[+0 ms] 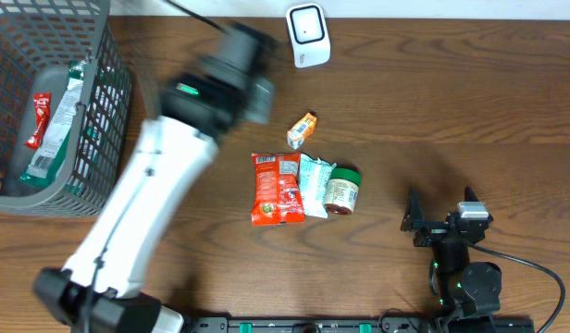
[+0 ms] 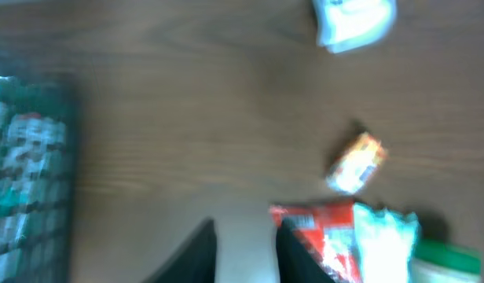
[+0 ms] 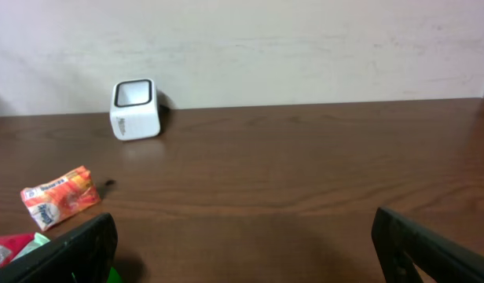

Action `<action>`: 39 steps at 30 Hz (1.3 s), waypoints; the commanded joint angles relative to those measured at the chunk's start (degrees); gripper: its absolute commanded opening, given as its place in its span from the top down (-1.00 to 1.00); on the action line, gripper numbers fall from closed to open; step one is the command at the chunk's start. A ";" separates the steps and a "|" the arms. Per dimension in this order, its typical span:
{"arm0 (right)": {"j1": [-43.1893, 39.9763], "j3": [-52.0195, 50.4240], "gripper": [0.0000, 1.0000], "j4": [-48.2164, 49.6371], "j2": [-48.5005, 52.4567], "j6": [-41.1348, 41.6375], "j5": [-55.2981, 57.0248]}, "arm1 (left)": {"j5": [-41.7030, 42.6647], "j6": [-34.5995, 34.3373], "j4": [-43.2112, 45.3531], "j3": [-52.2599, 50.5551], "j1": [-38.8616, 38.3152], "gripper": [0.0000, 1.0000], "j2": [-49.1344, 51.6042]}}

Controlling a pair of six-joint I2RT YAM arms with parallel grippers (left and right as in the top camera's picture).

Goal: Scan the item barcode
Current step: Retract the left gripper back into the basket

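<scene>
A white barcode scanner (image 1: 308,35) (image 3: 134,108) stands at the table's back edge. Mid-table lie a small orange packet (image 1: 303,129) (image 2: 355,162), a red snack bag (image 1: 276,189) (image 2: 320,236), a white-and-teal packet (image 1: 315,185) and a green-lidded jar (image 1: 342,191). My left gripper (image 2: 245,225) hovers blurred above bare table just left of the red bag. Its jaws stand a narrow gap apart with nothing between them. My right gripper (image 1: 440,199) (image 3: 243,228) rests wide open and empty at the front right, facing the back wall.
A grey mesh basket (image 1: 100,139) (image 2: 30,189) at the left edge holds several packets (image 1: 54,129). The left arm's white body (image 1: 146,213) stretches diagonally over the table's left half. A wall rises behind the scanner.
</scene>
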 commanded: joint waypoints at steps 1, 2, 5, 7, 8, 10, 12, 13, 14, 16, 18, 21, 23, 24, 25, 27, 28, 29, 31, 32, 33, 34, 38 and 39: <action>-0.68 -0.07 -0.98 -0.17 -0.24 -0.24 0.57 | 2.25 -1.92 -6.32 12.37 15.17 0.21 -3.06; -0.68 -0.07 -0.99 -0.17 -0.24 -0.24 0.55 | 2.23 -1.92 -6.49 13.11 18.32 0.07 -3.08; -0.68 -0.07 -0.99 -0.17 -0.24 -0.24 0.57 | 2.27 -2.67 -5.86 13.27 28.74 -0.27 -2.89; -0.68 -0.07 -0.98 -0.17 -0.24 -0.24 0.57 | 2.29 -2.64 -5.53 13.22 35.19 -0.33 -1.84; -0.68 -0.07 -0.99 -0.17 -0.24 -0.24 0.55 | 2.45 -2.64 -5.14 13.20 38.12 -0.34 -1.07; -0.68 -0.07 -0.99 -0.17 -0.24 -0.24 0.55 | 2.49 -2.60 -4.44 13.14 42.58 -0.43 0.66; -0.68 -0.07 -0.98 -0.17 -0.24 -0.24 0.55 | 2.47 -2.38 -4.13 13.14 46.10 -0.57 2.93; -0.68 -0.07 -0.99 -0.17 -0.24 -0.24 0.55 | 2.49 -2.03 -4.11 13.14 47.84 -0.59 4.42; -0.68 -0.07 -0.98 -0.17 -0.24 -0.24 0.55 | 2.49 -1.49 -4.11 13.14 49.07 -0.62 5.70; -0.68 -0.07 -0.99 -0.17 -0.24 -0.24 0.57 | 2.49 -0.28 -4.09 13.14 50.88 -0.64 8.22; -0.68 -0.07 -0.98 -0.20 -0.24 -0.24 0.57 | 2.51 2.89 -3.65 13.14 52.22 -0.64 11.02; -0.68 -0.07 -0.99 -0.17 -0.24 -0.24 0.55 | 2.51 6.78 -3.06 13.14 53.22 -0.64 14.95; -0.68 -0.07 -0.99 -0.17 -0.24 -0.24 0.55 | 2.89 8.41 -2.34 13.14 53.55 -0.64 17.51; -0.68 -0.07 -0.98 -0.17 -0.24 -0.24 0.55 | 3.13 9.16 -1.99 13.14 53.55 -0.63 18.69; -0.68 -0.07 -0.99 -0.17 -0.24 -0.22 0.55 | 3.10 9.16 -1.57 13.14 53.55 -0.63 19.74; -0.68 -0.07 -0.99 -0.17 -0.24 -0.24 0.55 | 3.08 9.18 -0.57 13.14 53.55 -0.63 22.03; -0.68 -0.07 -0.98 -0.17 -0.24 -0.24 0.55 | 3.10 9.57 0.04 13.14 53.55 -0.62 23.19; -0.68 -0.07 -0.98 -0.17 -0.24 -0.24 0.57 | 3.08 10.27 0.68 13.14 53.55 -0.62 24.37; -0.68 -0.07 -0.98 -0.17 -0.24 -0.24 0.57 | 3.06 12.13 2.08 13.11 53.55 -0.61 26.60; -0.68 -0.07 -0.98 -0.17 -0.24 -0.22 0.57 | 3.08 12.90 2.84 13.11 53.55 -0.61 27.58; -0.68 -0.07 -0.99 -0.20 -0.24 -0.24 0.57 | 3.06 13.62 3.48 13.11 53.55 -0.61 28.55; -0.68 -0.07 -0.99 -0.17 -0.24 -0.24 0.57 | 3.06 14.40 4.09 13.11 53.55 -0.61 29.53; -0.68 -0.07 -0.98 -0.20 -0.24 -0.24 0.55 | 2.38 17.22 6.01 13.07 53.68 -0.60 32.85; -0.68 -0.07 -0.98 -0.17 -0.24 -0.24 0.55 | 2.23 17.49 6.54 13.07 53.86 -0.61 33.66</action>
